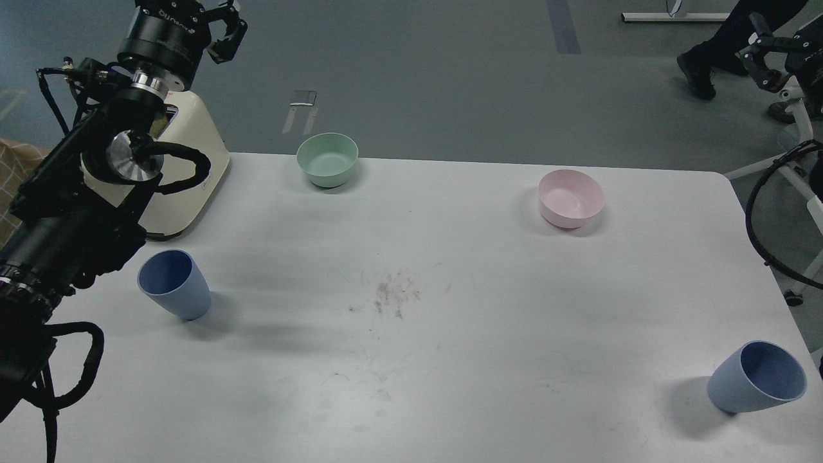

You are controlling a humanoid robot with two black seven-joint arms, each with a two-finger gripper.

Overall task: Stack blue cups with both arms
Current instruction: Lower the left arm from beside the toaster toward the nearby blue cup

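Observation:
Two blue cups stand upright on the white table (450,360), mouths up: one at the left (173,284), one at the front right corner (759,379). My left arm comes in from the left and reaches up. Its gripper (212,16) is high at the top edge, above a cream appliance, far behind the left cup and partly cut off; the visible finger (228,32) stands wide of the wrist. My right gripper (755,54) is raised at the top right, beyond the table, fingers apart and empty, far from the right cup.
A pale green bowl (327,159) sits at the back middle and a pale pink bowl (571,198) at the back right. A cream appliance (193,167) stands at the back left corner. A person's legs (714,58) are on the floor behind.

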